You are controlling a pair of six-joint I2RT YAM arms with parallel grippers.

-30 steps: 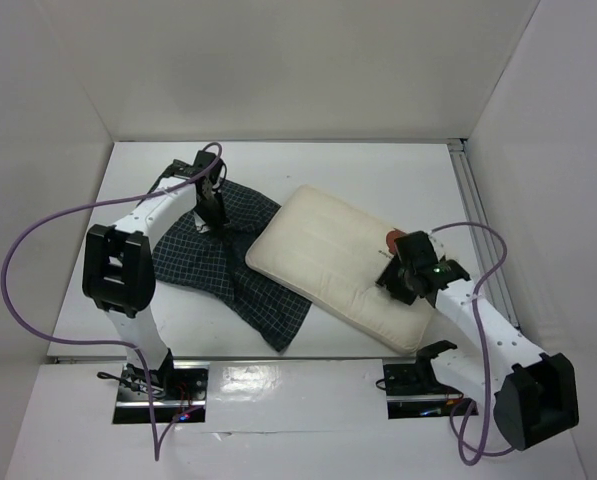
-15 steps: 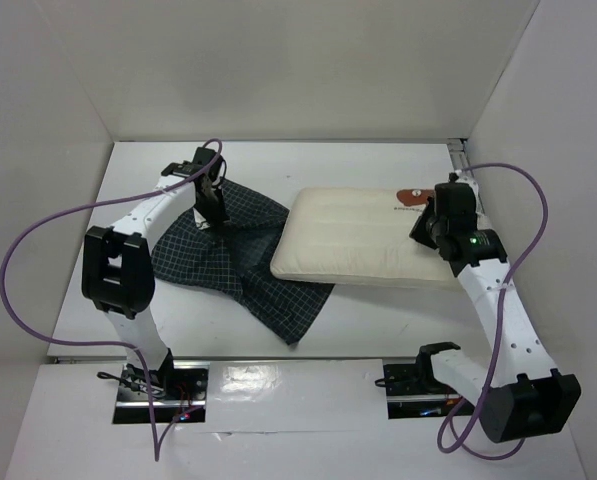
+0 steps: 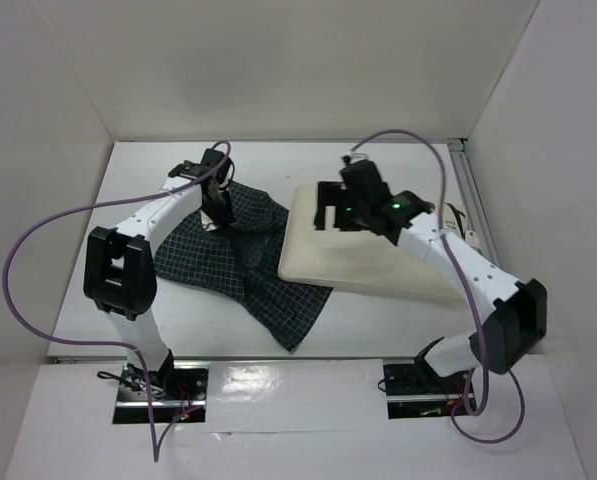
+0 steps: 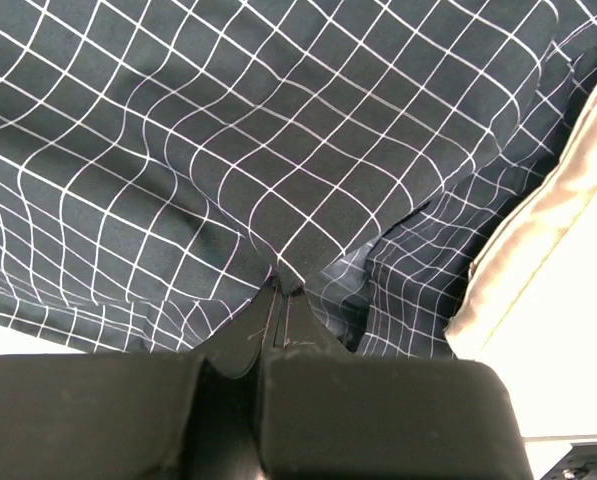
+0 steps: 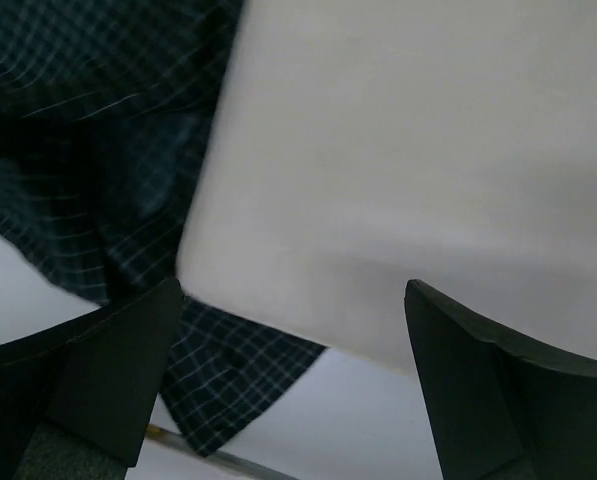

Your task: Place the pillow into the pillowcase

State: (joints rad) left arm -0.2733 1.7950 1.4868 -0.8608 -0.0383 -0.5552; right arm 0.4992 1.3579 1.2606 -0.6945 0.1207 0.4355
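The cream pillow (image 3: 378,262) lies flat right of centre, and its left edge rests over the navy checked pillowcase (image 3: 228,265), which is spread crumpled on the left. My left gripper (image 3: 218,213) is shut, pinching a raised fold of the pillowcase (image 4: 278,150) near its middle. In the left wrist view the left gripper (image 4: 283,292) has cloth caught between its tips, and the pillow (image 4: 538,260) shows at the right. My right gripper (image 3: 330,214) hovers open above the pillow's left part. The right wrist view shows the right gripper (image 5: 293,292) holding nothing, over the pillow (image 5: 408,160) and pillowcase (image 5: 88,150).
White walls enclose the table on three sides. A metal rail (image 3: 470,200) runs along the right wall. Purple cables (image 3: 38,240) loop from both arms. Both arm bases (image 3: 158,380) stand at the near edge.
The pillow was turned square. My right gripper let go at its right end, swung across to its left part and opened. The left gripper stayed shut on the cloth.
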